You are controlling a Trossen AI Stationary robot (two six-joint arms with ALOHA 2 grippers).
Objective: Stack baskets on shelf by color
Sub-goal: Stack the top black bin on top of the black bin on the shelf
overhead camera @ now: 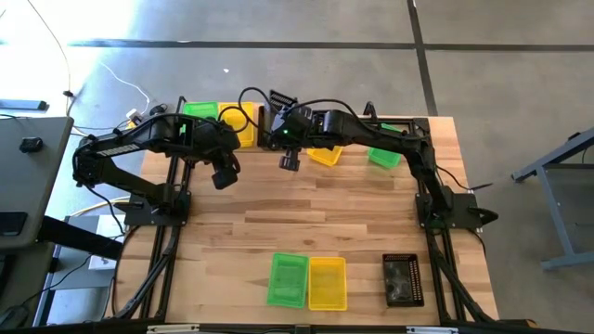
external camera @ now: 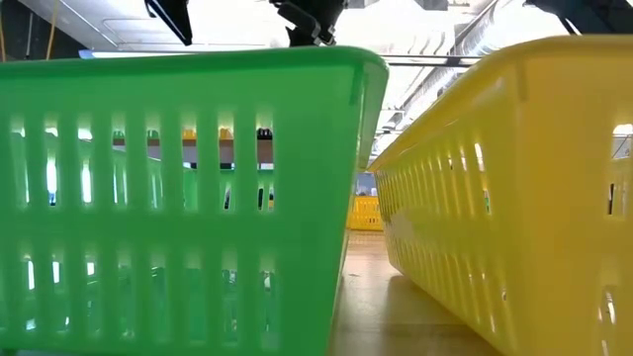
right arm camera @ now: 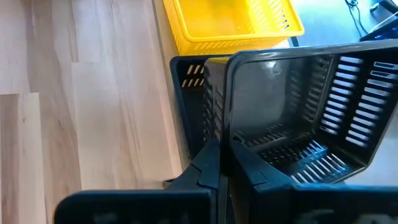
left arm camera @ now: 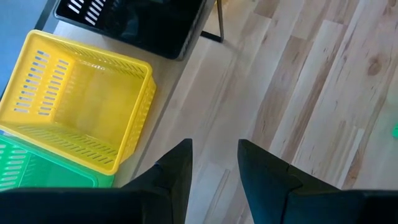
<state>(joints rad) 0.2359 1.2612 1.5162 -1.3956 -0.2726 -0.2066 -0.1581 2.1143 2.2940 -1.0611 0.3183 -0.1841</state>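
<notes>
A: Start at the near edge of the table, farthest from the shelf [overhead camera: 223,116]. What sits there?

B: Three baskets in a row: a green basket [overhead camera: 288,279], a yellow basket [overhead camera: 327,283] touching it, and a black basket [overhead camera: 403,279] a little apart. None is on the shelf yet. The low view is filled by the green and yellow pair and shows almost nothing of the arms.

A: Moving toward the shelf?

B: The left gripper [overhead camera: 224,174] hangs over bare table just in front of the shelf. Its wrist view shows the fingers [left arm camera: 177,171] parted with only wood between them, so it holds nothing. Beyond them, a yellow shelf basket [left arm camera: 74,106] stands between a green one [left arm camera: 43,171] and a black one [left arm camera: 134,22].

A: And the right gripper?

B: The right gripper [right arm camera: 225,163] is at the shelf's black end, its jaws closed on the wall of a tilted black basket [right arm camera: 298,106] held over the black one already standing there. The high view hides part of that under the arm; only the right wrist view shows it clearly.

A: So the step?

B: I judge it is stacking black on black. Next it needs levelling, lowering squarely into the one below, then letting go. Another yellow basket [overhead camera: 325,155] and a green one [overhead camera: 383,157] wait on the table beside the shelf.
</notes>
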